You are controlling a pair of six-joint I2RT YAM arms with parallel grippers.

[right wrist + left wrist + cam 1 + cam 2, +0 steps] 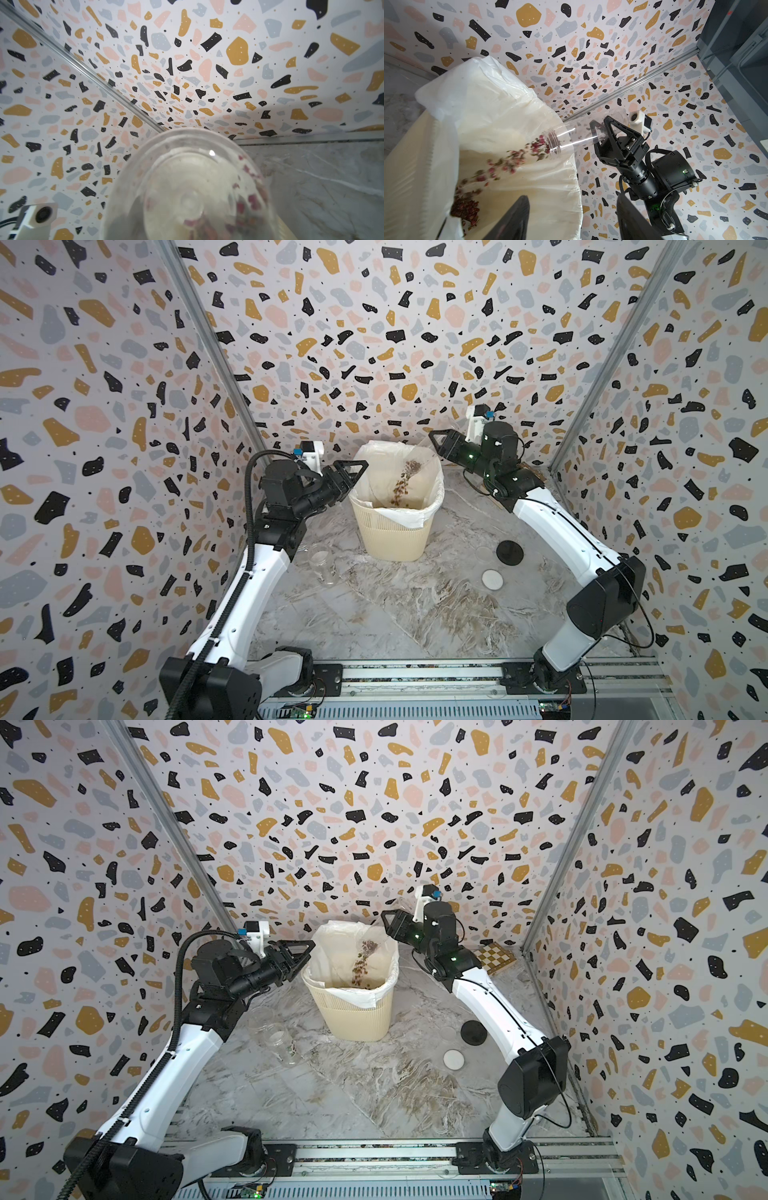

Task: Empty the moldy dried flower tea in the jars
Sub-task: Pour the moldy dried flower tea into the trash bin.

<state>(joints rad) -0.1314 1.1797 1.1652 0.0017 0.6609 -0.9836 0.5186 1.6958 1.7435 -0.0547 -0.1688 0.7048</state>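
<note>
My right gripper (436,439) is shut on a tall slim clear jar (571,137), tilted mouth-down over the cream ribbed bin (395,539). Reddish-brown dried flower tea (508,162) streams from the jar's mouth and lies in a small pile (465,209) in the white bag. Both top views show the falling tea (359,967). The right wrist view looks through the jar's base (187,197), with a few red bits inside. My left gripper (353,468) stands open and empty beside the bin's left rim. A labelled lidless clear jar (282,1044) stands by the left arm.
A black lid (509,552), a white lid (492,580) and a clear lid (484,552) lie on the marble table right of the bin. A second clear jar (259,1017) stands partly behind the left arm. A small checkerboard (494,957) lies at the back right corner.
</note>
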